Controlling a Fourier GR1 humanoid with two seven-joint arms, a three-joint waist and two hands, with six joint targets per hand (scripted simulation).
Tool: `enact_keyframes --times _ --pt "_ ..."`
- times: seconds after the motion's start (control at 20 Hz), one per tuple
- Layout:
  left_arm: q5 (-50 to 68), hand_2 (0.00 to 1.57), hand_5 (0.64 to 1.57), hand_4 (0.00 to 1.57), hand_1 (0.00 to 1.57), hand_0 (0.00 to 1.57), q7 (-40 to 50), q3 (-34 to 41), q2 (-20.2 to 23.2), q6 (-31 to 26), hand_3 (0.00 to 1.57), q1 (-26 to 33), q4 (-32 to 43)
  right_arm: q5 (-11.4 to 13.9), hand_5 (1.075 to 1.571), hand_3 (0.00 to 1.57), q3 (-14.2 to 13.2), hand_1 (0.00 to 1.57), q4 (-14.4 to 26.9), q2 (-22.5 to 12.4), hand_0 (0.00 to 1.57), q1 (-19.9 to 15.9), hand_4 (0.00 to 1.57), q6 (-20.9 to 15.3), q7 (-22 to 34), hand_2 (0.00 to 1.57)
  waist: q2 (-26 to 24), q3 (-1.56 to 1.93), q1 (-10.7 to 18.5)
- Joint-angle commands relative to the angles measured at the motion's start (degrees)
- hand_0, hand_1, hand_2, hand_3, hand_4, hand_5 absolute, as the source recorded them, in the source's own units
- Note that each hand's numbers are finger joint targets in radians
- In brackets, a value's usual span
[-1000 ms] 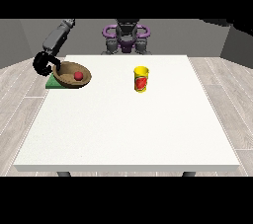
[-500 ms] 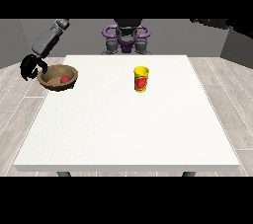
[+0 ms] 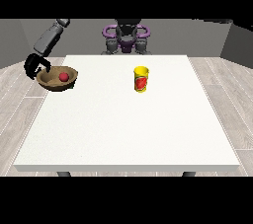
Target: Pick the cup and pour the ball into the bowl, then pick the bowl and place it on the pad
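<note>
At the view's left, the black hand (image 3: 35, 65) is being kept curled round the left rim of a shallow brown wooden bowl (image 3: 55, 81), which is being held at the white table's (image 3: 128, 129) left edge, partly overhanging it. A small red ball (image 3: 63, 76) is lying inside the bowl, just right of the hand. Well to the hand's right, a yellow cup with a red label (image 3: 141, 79) is standing upright on the table, untouched. A sliver of the green pad is being shown under the bowl's right side.
</note>
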Motion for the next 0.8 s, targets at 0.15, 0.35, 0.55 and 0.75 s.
enact_keyframes --times 0.15,0.35,0.55,0.75 --pt "0.5 0.00 1.554 0.67 0.00 0.00 3.4 -2.2 -0.2 0.0 0.00 1.4 2.4 2.0 1.566 1.21 3.0 1.57 1.5 4.8 1.57 0.6 0.96 -2.2 2.6 1.57 -6.7 -0.04 -0.3" --pt "-1.9 0.00 1.541 0.66 0.00 0.00 1.6 -2.5 -0.7 0.5 0.00 3.2 3.0 -3.5 1.539 1.33 -0.9 1.57 5.0 4.1 1.57 0.0 0.83 3.7 10.7 1.57 -9.4 -0.02 -1.7" --pt "1.4 0.00 1.540 0.65 0.00 0.00 2.0 -0.5 2.8 -3.0 0.00 1.9 4.5 -1.4 1.535 0.52 -1.3 0.67 5.1 -3.4 0.67 -0.5 0.00 -0.9 10.0 0.30 -5.3 -0.01 0.6" --pt "2.7 0.00 1.544 0.76 0.00 0.00 4.6 -2.2 -0.1 0.5 0.00 1.7 -0.2 -0.1 1.485 0.00 0.0 0.00 6.0 -0.7 0.00 1.3 0.00 -2.7 8.3 0.00 -9.3 0.05 -0.4"
